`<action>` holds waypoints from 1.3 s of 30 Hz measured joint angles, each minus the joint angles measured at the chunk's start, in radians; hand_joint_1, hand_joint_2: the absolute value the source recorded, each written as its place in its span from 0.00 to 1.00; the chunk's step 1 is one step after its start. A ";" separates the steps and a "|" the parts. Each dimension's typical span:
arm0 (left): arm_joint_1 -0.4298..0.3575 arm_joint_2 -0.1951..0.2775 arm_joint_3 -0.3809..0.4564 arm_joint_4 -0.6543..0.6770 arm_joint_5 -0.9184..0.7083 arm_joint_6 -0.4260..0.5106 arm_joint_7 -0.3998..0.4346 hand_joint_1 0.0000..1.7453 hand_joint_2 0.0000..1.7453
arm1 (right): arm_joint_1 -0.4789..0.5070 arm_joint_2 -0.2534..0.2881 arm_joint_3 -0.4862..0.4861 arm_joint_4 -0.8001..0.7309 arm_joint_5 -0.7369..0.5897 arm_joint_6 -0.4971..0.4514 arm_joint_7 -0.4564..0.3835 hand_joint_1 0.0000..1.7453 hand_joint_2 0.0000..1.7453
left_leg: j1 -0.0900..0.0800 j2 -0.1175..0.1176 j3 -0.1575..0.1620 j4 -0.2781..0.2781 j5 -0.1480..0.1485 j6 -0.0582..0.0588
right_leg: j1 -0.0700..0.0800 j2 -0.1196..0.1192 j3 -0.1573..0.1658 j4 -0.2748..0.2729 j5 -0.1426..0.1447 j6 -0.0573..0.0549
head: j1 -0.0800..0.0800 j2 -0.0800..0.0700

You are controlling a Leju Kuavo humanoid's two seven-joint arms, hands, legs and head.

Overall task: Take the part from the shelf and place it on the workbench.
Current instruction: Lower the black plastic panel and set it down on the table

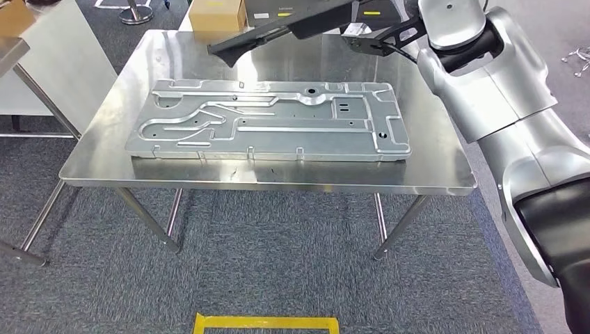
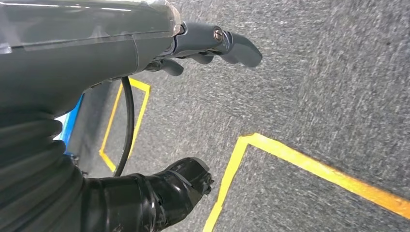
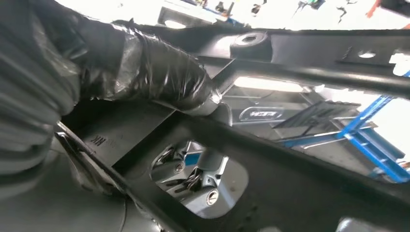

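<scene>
The part [image 1: 278,31] is a long black frame held in the air over the far edge of the steel workbench [image 1: 139,76]. My right hand [image 1: 379,40] grips it at its right end. In the right wrist view the thumb [image 3: 164,72] presses on top of the black part [image 3: 300,72], and the fingers [image 3: 198,176] show from beneath through a cut-out in it. My left hand [image 2: 208,46] hangs at my side over grey carpet, fingers loosely extended and holding nothing.
A large stamped silver metal plate [image 1: 271,122] covers part of the workbench, leaving bare strips along its edges. A cardboard box [image 1: 217,14] sits behind the bench and a white table [image 1: 49,62] stands at the left. Yellow floor tape [image 1: 268,323] marks the carpet.
</scene>
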 joint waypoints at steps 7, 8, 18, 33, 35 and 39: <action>-0.001 -0.002 0.000 0.000 0.006 -0.003 0.010 0.00 1.00 | 0.004 -0.004 0.000 0.005 0.000 0.002 -0.009 1.00 1.00 | 0.006 0.003 0.000 -0.004 0.001 0.015 | -0.027 -0.013 -0.133 0.274 -0.126 0.037 | 0.002 0.000; -0.001 -0.002 0.000 0.000 0.005 -0.003 0.011 0.00 1.00 | 0.004 -0.004 0.000 0.005 -0.001 0.002 -0.012 1.00 1.00 | 0.006 0.002 0.001 -0.004 0.000 0.014 | -0.029 -0.014 -0.115 0.232 -0.095 0.037 | 0.002 0.000; -0.001 -0.005 0.000 0.000 -0.007 0.001 0.003 0.00 1.00 | 0.016 -0.022 -0.004 0.013 -0.028 -0.027 -0.022 1.00 1.00 | 0.012 0.001 -0.039 0.087 -0.055 -0.027 | -0.022 -0.023 0.004 -0.041 0.039 -0.017 | 0.001 0.000; 0.000 0.000 0.000 0.000 -0.009 0.011 -0.011 0.00 1.00 | 0.078 -0.056 -0.034 0.042 -0.036 -0.057 -0.017 1.00 1.00 | 0.018 0.001 0.036 0.026 -0.063 0.003 | -0.025 -0.014 -0.059 0.100 -0.031 0.035 | 0.002 0.000; -0.001 0.000 0.000 0.000 -0.009 0.012 -0.010 0.00 1.00 | 0.085 -0.058 -0.038 0.043 -0.037 -0.060 -0.017 1.00 1.00 | 0.017 0.001 0.041 0.026 -0.069 0.008 | -0.028 -0.015 -0.132 0.225 -0.082 0.041 | 0.002 0.000; 0.002 0.000 0.000 0.000 -0.011 0.018 -0.007 0.00 1.00 | 0.104 -0.064 -0.045 0.046 -0.038 -0.061 -0.016 1.00 1.00 | 0.014 -0.001 0.062 0.026 -0.086 0.009 | -0.028 -0.015 -0.179 0.232 -0.027 0.034 | 0.002 0.000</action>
